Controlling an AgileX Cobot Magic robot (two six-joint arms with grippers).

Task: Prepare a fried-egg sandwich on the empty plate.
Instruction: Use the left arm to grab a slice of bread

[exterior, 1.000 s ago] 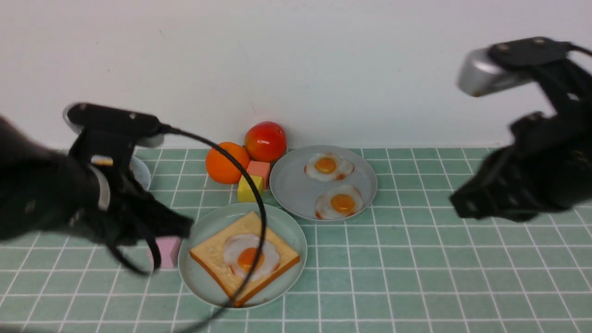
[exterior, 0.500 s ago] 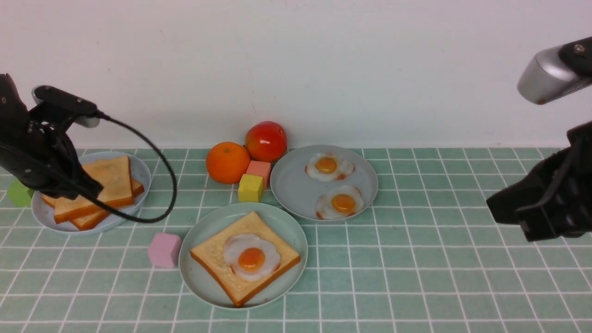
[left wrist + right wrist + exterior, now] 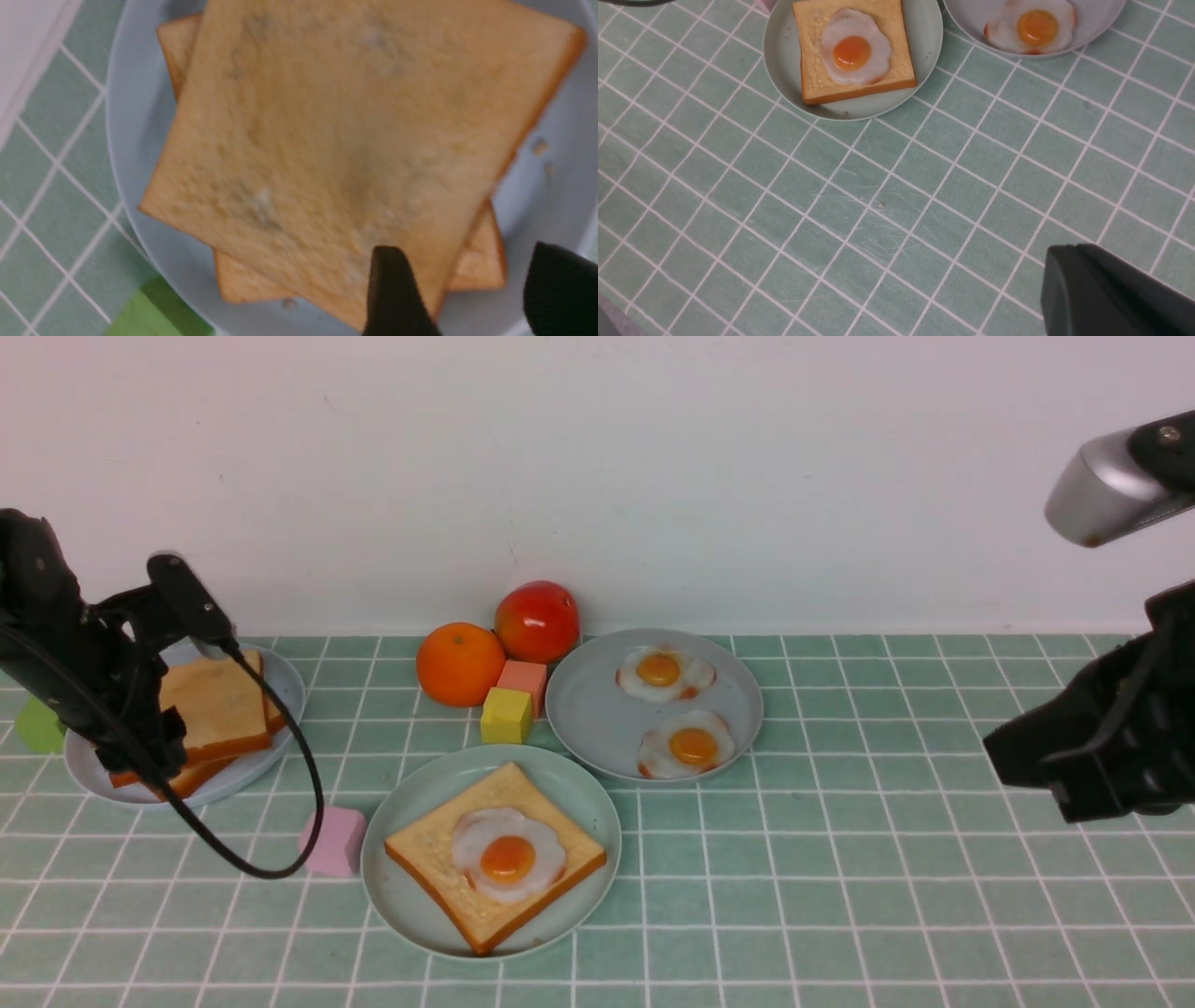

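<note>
The pale mint-green plate (image 3: 401, 896) sits front centre and holds one toast slice (image 3: 429, 854) with a fried egg (image 3: 509, 859) uncovered on top; it also shows in the right wrist view (image 3: 784, 70). Two more toast slices (image 3: 219, 705) are stacked on a pale blue plate (image 3: 285, 691) at the left. My left gripper (image 3: 154, 756) is open just above that stack. In the left wrist view (image 3: 472, 284), one finger (image 3: 397, 294) is over the top slice's (image 3: 327, 140) corner and the other is over the plate's rim. My right gripper (image 3: 1027, 765) hangs shut and empty above the table's right side.
A grey-blue plate (image 3: 588, 709) with two fried eggs (image 3: 693, 745) stands behind the mint plate. An orange (image 3: 459, 663), a tomato (image 3: 536, 621), and a red and a yellow block (image 3: 506, 716) stand at the back. A pink block (image 3: 331, 840) lies left of the mint plate, a green block (image 3: 37, 726) at the far left.
My left gripper has swung left from beside the mint plate to the toast plate and lowered onto the stack. My right arm drew back to the right, then held still.
</note>
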